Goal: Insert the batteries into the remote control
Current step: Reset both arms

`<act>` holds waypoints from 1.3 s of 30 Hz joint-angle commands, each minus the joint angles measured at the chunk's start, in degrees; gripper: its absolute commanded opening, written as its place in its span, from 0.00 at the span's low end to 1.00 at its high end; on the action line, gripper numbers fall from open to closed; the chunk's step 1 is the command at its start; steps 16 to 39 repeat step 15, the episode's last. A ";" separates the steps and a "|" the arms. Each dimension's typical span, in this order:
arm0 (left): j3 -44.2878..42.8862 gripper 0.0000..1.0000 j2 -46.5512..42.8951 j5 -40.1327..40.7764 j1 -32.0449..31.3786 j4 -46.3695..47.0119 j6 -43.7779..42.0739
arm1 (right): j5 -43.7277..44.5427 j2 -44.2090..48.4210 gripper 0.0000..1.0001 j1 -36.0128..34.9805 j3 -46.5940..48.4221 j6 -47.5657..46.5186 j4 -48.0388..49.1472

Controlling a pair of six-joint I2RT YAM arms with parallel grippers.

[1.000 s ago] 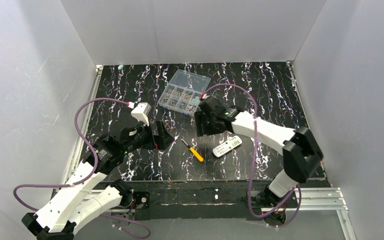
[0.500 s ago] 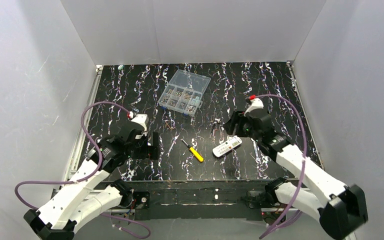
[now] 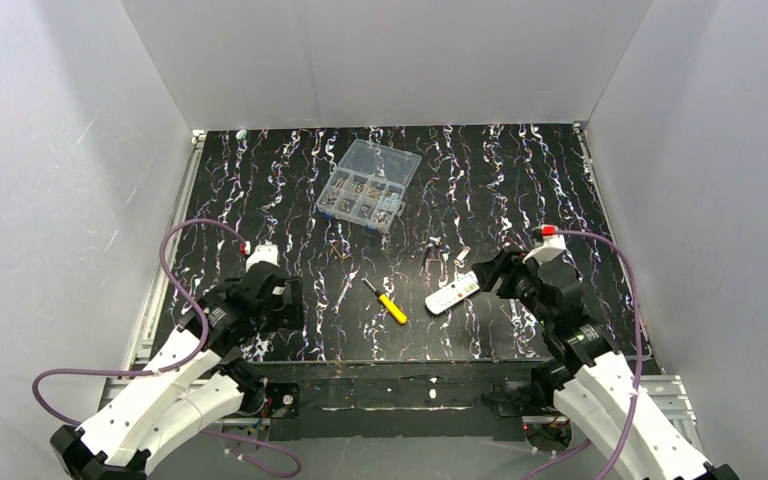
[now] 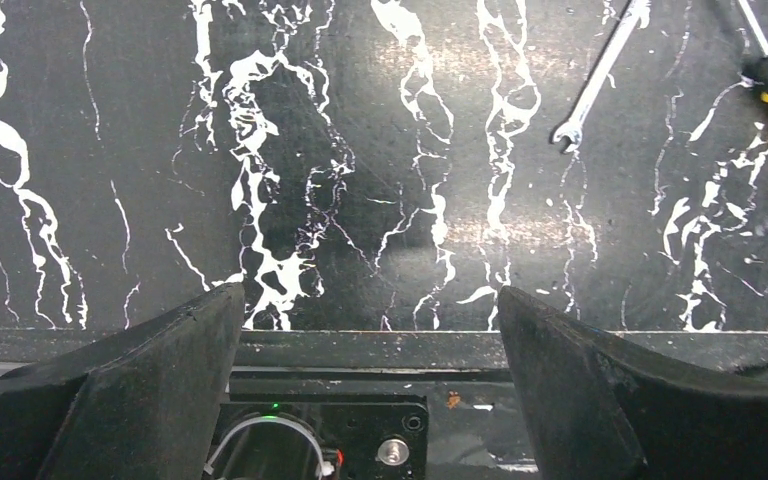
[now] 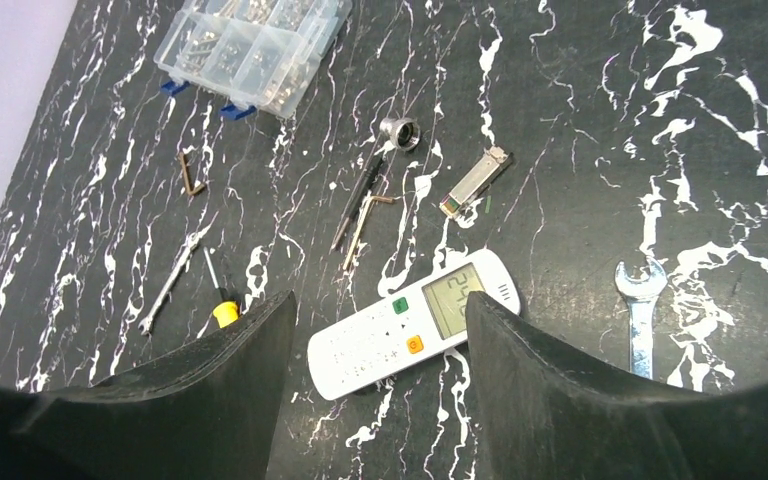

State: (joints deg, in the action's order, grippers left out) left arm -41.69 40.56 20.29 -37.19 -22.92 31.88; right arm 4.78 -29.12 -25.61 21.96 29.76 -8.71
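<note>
Moved: both arms back toward base.
Hands: left hand (image 4: 368,297), right hand (image 5: 378,300) spread, empty.
Progress: remote control (image 5: 410,325) display lit; batteries seemingly in, none loose.

Remote (image 3: 454,293): slim white bar, flat on table (image 3: 260,180), button face up, display showing digits. Lies diagonally, display end farther away.

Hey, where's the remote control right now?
In the top view the remote control lies face up, right of centre on the table, between the yellow-handled screwdriver and the open right gripper.
</note>
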 commanded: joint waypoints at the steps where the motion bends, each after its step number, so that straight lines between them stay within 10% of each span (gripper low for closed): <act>1: 2.15 0.99 -0.45 5.19 0.29 -3.02 0.19 | 2.88 3.66 0.71 0.21 -0.85 -1.46 -0.11; 39: 2.51 0.99 1.63 2.43 0.28 -1.17 -1.61 | 5.63 5.92 0.78 0.21 -2.76 -5.43 -0.97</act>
